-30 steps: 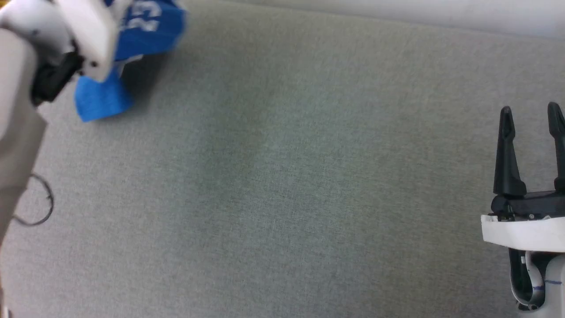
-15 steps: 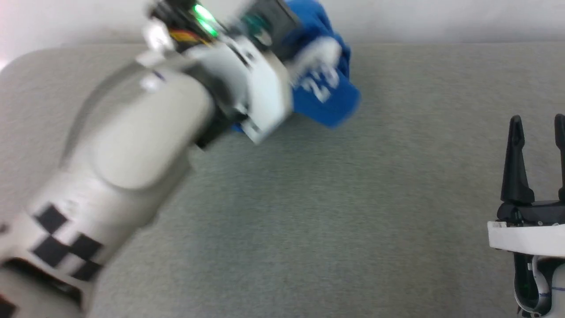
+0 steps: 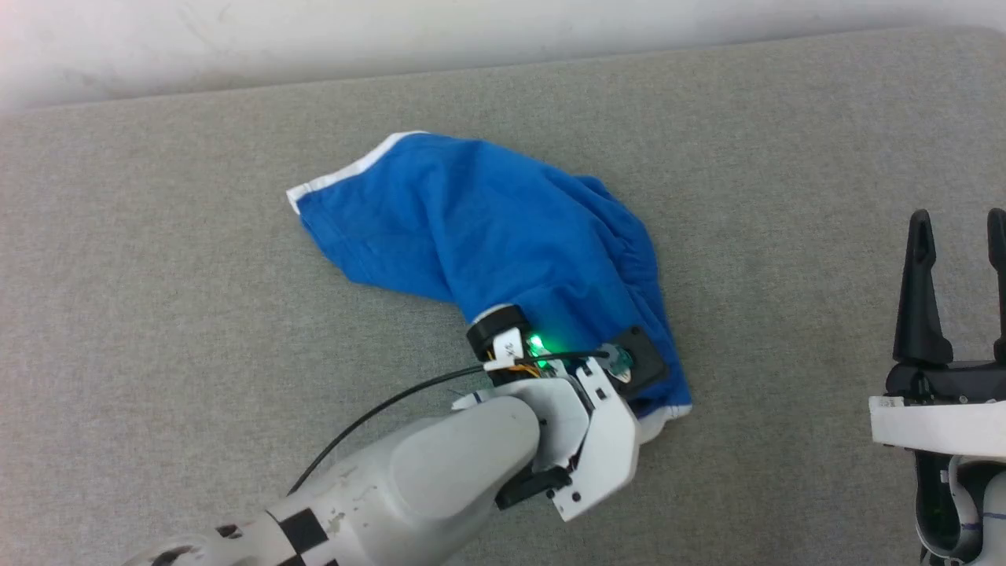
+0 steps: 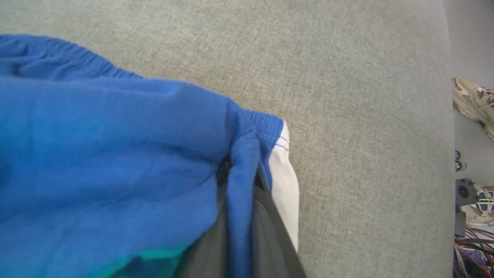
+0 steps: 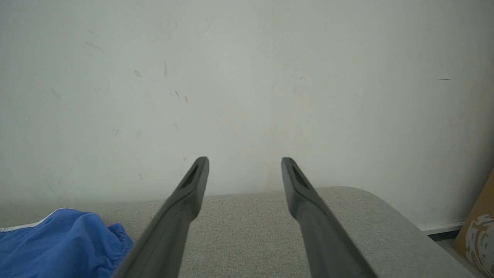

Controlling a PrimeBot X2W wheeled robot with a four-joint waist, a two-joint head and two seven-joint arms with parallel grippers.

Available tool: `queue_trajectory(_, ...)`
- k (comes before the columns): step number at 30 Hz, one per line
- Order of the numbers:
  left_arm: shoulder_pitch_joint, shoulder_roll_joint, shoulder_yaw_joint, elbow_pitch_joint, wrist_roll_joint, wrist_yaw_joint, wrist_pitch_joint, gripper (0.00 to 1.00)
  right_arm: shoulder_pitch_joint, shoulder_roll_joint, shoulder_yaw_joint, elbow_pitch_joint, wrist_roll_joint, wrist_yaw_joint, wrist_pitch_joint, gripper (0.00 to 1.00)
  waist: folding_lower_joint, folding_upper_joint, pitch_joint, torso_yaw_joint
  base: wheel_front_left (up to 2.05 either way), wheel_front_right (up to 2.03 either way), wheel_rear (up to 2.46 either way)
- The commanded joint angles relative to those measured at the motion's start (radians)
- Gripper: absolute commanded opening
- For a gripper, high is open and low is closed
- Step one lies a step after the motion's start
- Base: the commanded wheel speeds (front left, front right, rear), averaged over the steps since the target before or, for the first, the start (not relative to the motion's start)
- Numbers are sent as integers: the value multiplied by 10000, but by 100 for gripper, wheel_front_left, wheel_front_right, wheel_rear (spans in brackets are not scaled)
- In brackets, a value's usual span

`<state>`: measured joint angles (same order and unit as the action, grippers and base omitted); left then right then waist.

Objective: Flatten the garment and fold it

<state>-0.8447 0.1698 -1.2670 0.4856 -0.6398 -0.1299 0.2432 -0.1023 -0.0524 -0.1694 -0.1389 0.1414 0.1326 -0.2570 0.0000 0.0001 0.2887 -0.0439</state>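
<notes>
The left tool (image 3: 640, 393) grips the garment (image 3: 487, 228) (right tool (image 3: 959, 224) spread).

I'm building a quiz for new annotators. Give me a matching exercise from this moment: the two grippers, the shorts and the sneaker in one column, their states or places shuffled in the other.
1 left gripper
2 right gripper
3 blue shorts
4 pale sneaker

A open, holding nothing
B on the floor past the grey fabric surface
C shut on a fold of the shorts
D lying bunched on the surface

Pairs: 1-C, 2-A, 3-D, 4-B
</notes>
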Motion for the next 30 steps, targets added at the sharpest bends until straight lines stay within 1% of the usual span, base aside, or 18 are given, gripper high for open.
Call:
queue_trajectory(1,345,-131,-120,107,8,-7,47,0,-65,22,-35,57,-64,-19,-47,100,0,-1,-147,127,0,0,0)
queue_trajectory(2,374,-160,-124,132,135,-7,-35,0,-51,22,-36,67,-97,-19,-47,100,0,-1,-219,176,0,0,0)
queue_trajectory(3,327,-178,-126,190,218,-7,-271,99,-30,22,-49,77,-122,-19,-47,100,0,-1,-316,235,0,0,0)
queue_trajectory(5,173,-251,1,332,321,1,-1092,100,51,22,-73,95,-169,-19,-47,100,0,-1,-551,346,0,0,0)
queue_trajectory(6,109,-293,170,367,346,78,-1527,100,106,22,-75,97,-188,-19,-47,100,0,-1,-674,393,0,0,0)
queue_trajectory(8,-44,-341,515,298,491,381,-2425,100,243,22,-106,111,-220,-19,-47,100,0,-1,-942,510,0,0,0)
queue_trajectory(12,-166,-231,1267,0,778,1303,-4087,100,505,22,-118,136,-263,-19,-47,100,0,-1,-1375,707,0,0,0)
queue_trajectory(15,-63,12,1903,-359,1078,2285,-4821,100,682,22,-128,134,-270,-19,-47,100,0,-1,-1599,821,0,0,0)
queue_trajectory(18,314,373,2870,-958,1433,3442,-5030,100,826,22,-169,107,-254,-19,-47,100,0,-1,-1738,930,0,0,0)
queue_trajectory(21,1093,751,4290,-2177,2019,4521,-5044,100,921,22,-202,70,-259,-19,-47,100,0,-1,-1785,1027,0,0,0)
queue_trajectory(22,1093,751,4290,-2177,2019,4521,-5044,100,921,22,-202,70,-259,-19,-47,100,0,-1,-1785,1027,0,0,0)
queue_trajectory(24,1833,977,5211,-2862,2420,5051,-5046,100,972,22,-238,61,-268,-19,-47,100,0,-1,-1815,1092,0,0,0)
queue_trajectory(26,2622,1087,6157,-3438,2725,5483,-5047,100,1000,22,-270,67,-276,-19,-47,100,0,-1,-1837,1139,0,0,0)
queue_trajectory(28,3371,1147,7017,-3908,3035,5738,-5047,100,1026,22,-296,84,-288,-19,-47,100,0,-1,-1848,1183,0,0,0)
queue_trajectory(30,4078,1170,7787,-4318,3380,5839,-5048,100,1043,22,-296,108,-302,-19,-47,100,0,-1,-1850,1216,0,0,0)
